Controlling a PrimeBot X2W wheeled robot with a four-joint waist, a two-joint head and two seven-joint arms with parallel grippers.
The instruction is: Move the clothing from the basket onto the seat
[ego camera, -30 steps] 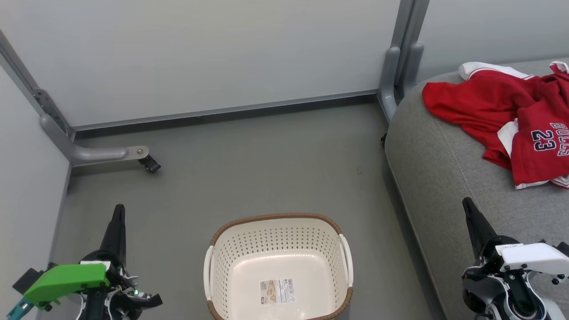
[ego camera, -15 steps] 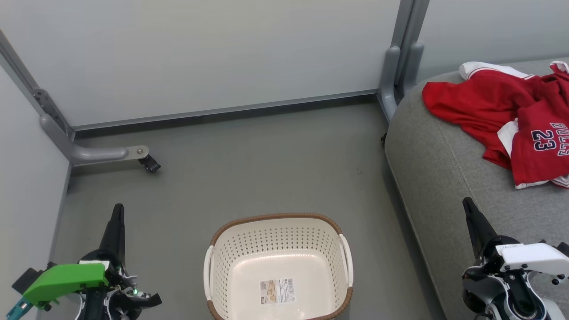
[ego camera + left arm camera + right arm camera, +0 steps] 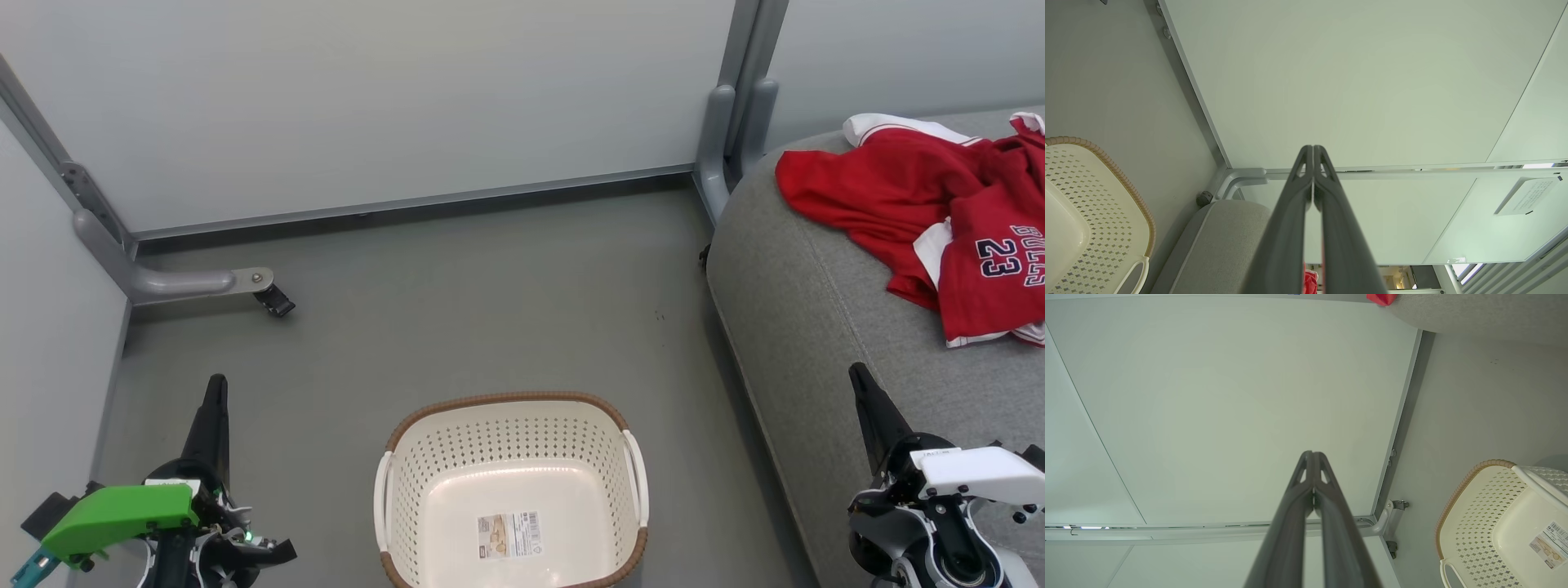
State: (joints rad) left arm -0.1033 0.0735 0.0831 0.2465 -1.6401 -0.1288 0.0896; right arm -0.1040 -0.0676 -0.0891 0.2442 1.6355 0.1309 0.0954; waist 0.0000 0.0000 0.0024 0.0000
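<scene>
Clothing (image 3: 914, 196) on seat (image 3: 816, 343), left tool (image 3: 217, 388) and right tool (image 3: 859, 377) either side of basket (image 3: 506, 399), both pinched shut, crumpled red fabric, rounded grey upholstery, perforated cream plastic.

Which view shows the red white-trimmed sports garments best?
Head view: the red white-trimmed sports garments lie spread on the grey fabric couch cushion, "23" readable. Left wrist view catches a red sliver at its bottom edge; right wrist view a red corner at its top edge.
</scene>
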